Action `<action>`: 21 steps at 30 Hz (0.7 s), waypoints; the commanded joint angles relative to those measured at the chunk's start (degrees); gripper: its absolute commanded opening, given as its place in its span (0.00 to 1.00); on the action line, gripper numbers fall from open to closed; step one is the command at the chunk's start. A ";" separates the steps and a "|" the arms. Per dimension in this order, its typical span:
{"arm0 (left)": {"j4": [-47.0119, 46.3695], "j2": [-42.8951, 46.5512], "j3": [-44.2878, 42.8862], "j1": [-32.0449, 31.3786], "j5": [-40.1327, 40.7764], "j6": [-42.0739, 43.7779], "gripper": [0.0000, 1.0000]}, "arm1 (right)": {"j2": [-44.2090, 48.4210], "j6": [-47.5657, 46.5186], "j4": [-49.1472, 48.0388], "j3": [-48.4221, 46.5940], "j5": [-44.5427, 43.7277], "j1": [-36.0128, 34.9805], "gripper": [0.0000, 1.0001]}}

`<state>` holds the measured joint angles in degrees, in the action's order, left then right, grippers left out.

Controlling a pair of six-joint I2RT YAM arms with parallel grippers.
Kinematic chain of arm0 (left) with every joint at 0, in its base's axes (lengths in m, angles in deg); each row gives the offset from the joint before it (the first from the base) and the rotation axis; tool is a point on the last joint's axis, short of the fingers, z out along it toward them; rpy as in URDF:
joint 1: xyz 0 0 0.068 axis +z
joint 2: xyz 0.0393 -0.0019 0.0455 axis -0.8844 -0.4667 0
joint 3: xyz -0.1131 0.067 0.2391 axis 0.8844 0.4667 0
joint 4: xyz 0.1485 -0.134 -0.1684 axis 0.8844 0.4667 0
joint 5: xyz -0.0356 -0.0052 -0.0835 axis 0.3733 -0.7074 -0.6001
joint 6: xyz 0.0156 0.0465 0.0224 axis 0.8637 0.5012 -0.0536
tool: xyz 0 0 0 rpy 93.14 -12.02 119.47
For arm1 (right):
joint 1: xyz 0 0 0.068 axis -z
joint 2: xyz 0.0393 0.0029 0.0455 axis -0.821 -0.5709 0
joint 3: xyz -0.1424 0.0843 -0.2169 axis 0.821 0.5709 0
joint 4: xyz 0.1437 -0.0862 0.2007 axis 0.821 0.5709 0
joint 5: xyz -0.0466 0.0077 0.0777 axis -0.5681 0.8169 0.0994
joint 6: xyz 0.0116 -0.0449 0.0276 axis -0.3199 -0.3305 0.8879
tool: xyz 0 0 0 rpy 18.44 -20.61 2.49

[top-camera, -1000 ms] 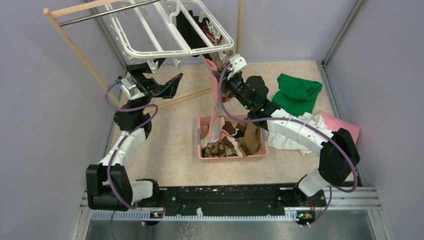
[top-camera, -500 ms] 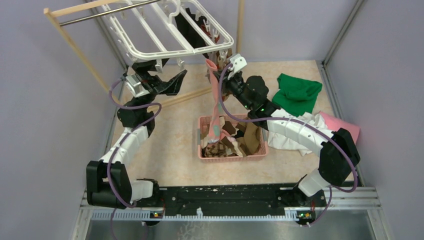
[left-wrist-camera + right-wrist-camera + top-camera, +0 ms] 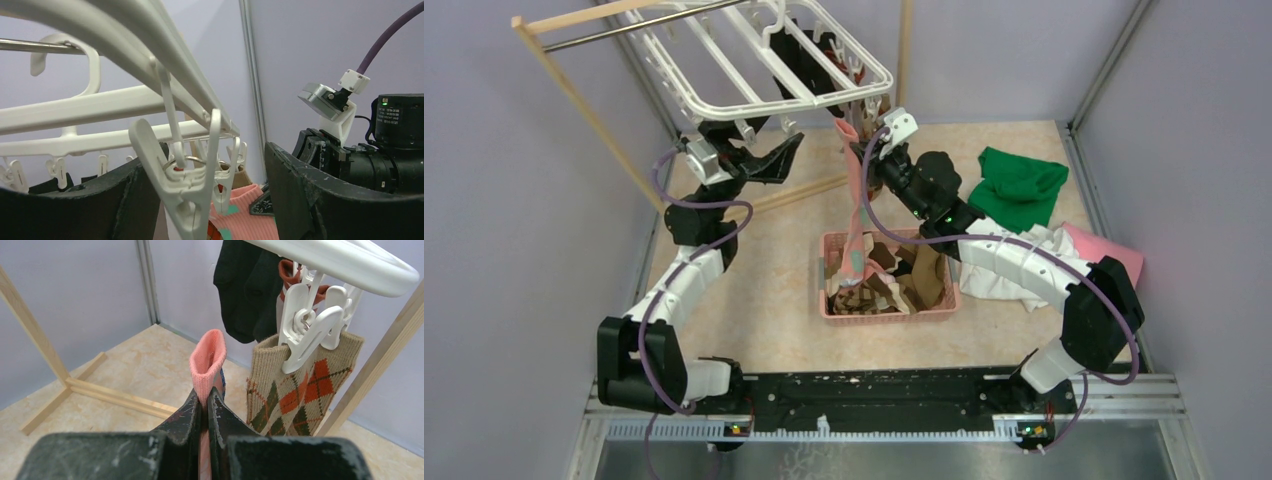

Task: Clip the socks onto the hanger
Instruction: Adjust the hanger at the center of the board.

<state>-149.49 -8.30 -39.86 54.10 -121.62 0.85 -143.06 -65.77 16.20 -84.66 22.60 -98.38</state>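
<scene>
Pink sock (image 3: pixel 207 355) is the one in hand. My right gripper (image 3: pixel 204 401) is clamped shut on it just under the ribbed cuff and holds the cuff upright below the near right corner of the hanger (image 3: pixel 75 107). The rest of the pink sock trails down into the pink basket (image 3: pixel 889 318).

Step, as I judge it: getting a clip open to take the cuff. My left gripper (image 3: pixel 762 138) stands open, its fingers on either side of a free white clip (image 3: pixel 185 182) that dangles from the hanger's near bar. I cannot tell whether either pad touches the clip's wings. In the left wrist view the cuff shows beyond and below that clip, not in its mouth.

Next move calls for:
- Left squeezes the wings so the mouth gapes.
- Right lifts the cuff into the mouth.
- Left lets go first, and right only once the clip bites.

The clip looks free to swing on its link, so an off-square squeeze could twist it away.

Already hung at the far right of the hanger: an argyle sock (image 3: pixel 295 395) in its own clip, with black socks (image 3: pixel 245 285) farther back.

Containers: only the basket, in the middle of the worktop (image 3: pixel 754 290) between my arms. It holds a loose heap of brown and cream socks (image 3: pixel 904 285), so several are left to hang. A green cloth (image 3: pixel 1014 185) lies outside it, to the right.
</scene>
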 commanded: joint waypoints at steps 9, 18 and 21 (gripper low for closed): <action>-1.24 -1.80 -3.23 -1.32 0.53 0.80 0.74 | 0.78 0.83 -2.07 -2.31 0.52 0.66 0.00; -1.62 -2.55 -3.98 -1.94 0.48 0.29 0.67 | 0.97 0.98 -2.11 -2.23 0.62 0.71 0.00; -1.98 -2.49 -3.98 -1.94 0.42 -0.02 0.65 | 0.95 0.97 -2.08 -2.17 0.60 0.76 0.00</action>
<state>-148.66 -10.68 -41.60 52.51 -121.20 1.01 -143.06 -65.60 16.20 -84.66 22.64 -98.12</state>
